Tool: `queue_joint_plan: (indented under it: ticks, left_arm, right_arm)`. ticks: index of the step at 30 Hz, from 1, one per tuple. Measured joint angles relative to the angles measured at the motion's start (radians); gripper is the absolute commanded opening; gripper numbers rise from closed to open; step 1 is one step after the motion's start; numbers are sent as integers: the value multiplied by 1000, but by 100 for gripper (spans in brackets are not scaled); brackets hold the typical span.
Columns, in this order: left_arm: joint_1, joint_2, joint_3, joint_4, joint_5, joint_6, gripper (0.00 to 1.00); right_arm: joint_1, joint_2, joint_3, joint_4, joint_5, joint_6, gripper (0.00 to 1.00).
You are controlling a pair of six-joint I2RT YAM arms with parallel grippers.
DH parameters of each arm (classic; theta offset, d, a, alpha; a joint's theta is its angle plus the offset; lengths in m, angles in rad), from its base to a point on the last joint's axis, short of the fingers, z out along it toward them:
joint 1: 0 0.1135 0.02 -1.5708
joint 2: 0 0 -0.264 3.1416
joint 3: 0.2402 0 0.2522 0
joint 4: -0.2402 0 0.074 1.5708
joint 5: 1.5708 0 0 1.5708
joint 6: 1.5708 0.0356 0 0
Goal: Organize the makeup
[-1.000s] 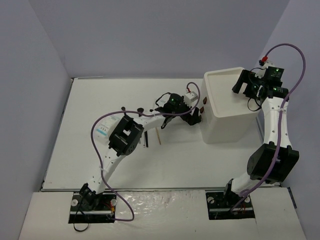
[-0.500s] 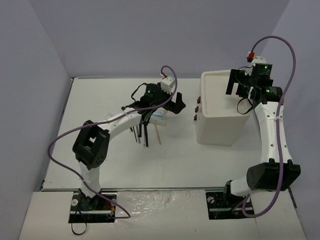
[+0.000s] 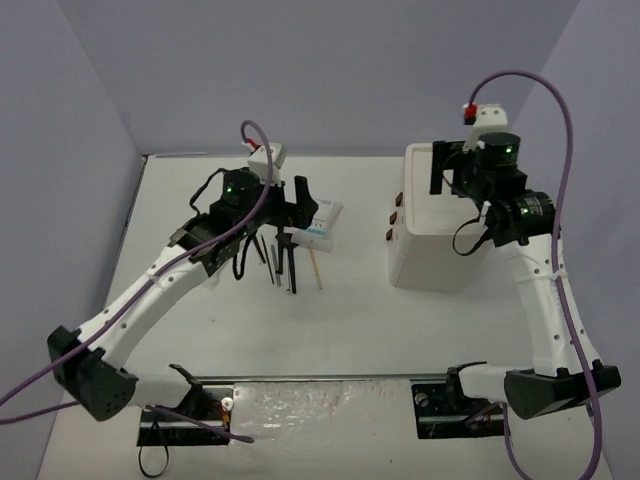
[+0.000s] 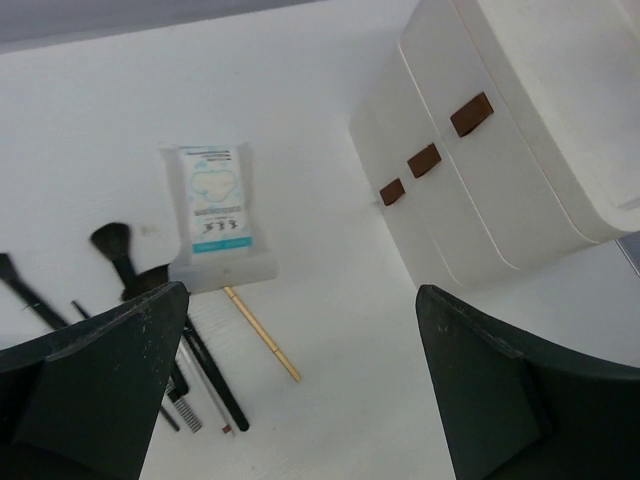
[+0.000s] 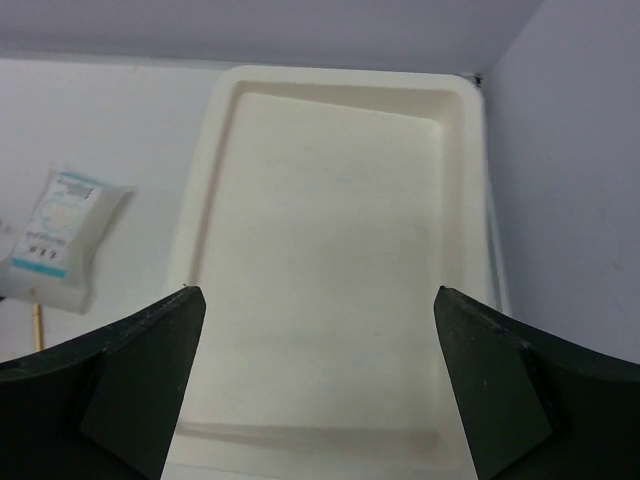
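**Makeup loose on the worktop, both hands wide open**

The makeup lay in a small cluster left of centre on the worktop [image 3: 360,330]. A white flat packet with blue print [image 4: 215,215] sat at its far end. A black brush with a fluffy head [image 4: 118,250] lay just to the packet's left. Thin black sticks [image 4: 212,378] lay side by side nearer the arms, partly hidden behind my left hand's finger. A tan stick [image 4: 262,334] lay at a slant just below the packet's near edge, on the side toward the box. I could not tell whether it touched the packet.

My left hand [image 4: 302,300] hung over this cluster with its fingers spread far apart and nothing held between them. It gripped none of the items.

The big white box [image 4: 500,200] stood to the right, well apart from the makeup. Three brown knobs [image 4: 470,114] ran in a row down the face turned toward the cluster. Its top was a shallow recessed tray [image 5: 330,220], and nothing showed in it from my right wrist view.

My right hand [image 5: 320,295] hovered above that tray, fingers wide apart and holding nothing.
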Motion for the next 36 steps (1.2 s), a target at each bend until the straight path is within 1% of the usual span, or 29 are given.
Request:
queue_joint_plan:
  ticks: [3, 5, 7, 9, 12, 19, 25, 29, 33, 36]
  left_arm:
    - [24, -127, -1, -111, -83, -12, 97]
    - [53, -214, -1, -178, -131, -15, 97]
    - [81, -279, -1, -243, -169, -15, 97]
    - [110, -331, -6, -294, -205, -11, 97]
    - [149, -379, -38, -363, -238, 4, 97]
    - [216, -391, -153, -464, -262, 40, 97]
    - [252, -389, -179, -472, -261, 64, 97]
    - [267, -389, -189, -462, -253, 68, 97]
    - [277, -387, -201, -460, -239, 68, 97]
    - [284, -387, -204, -460, -229, 68, 97]
  right_arm:
    - [172, 3, -34, 8, 43, 3, 95]
    - [262, 7, -69, 16, 76, 16, 96]
    - [316, 15, -106, 15, 108, 32, 96]
    - [365, 34, -143, 28, 178, 49, 96]
    - [411, 77, -194, 44, 267, 72, 97]
    - [408, 129, -299, 69, 470, 80, 97]
    - [340, 102, -314, 77, 455, 82, 97]
    - [306, 84, -315, 65, 474, 70, 97]
    - [304, 73, -315, 63, 485, 59, 97]
    - [332, 66, -315, 63, 500, 47, 97]
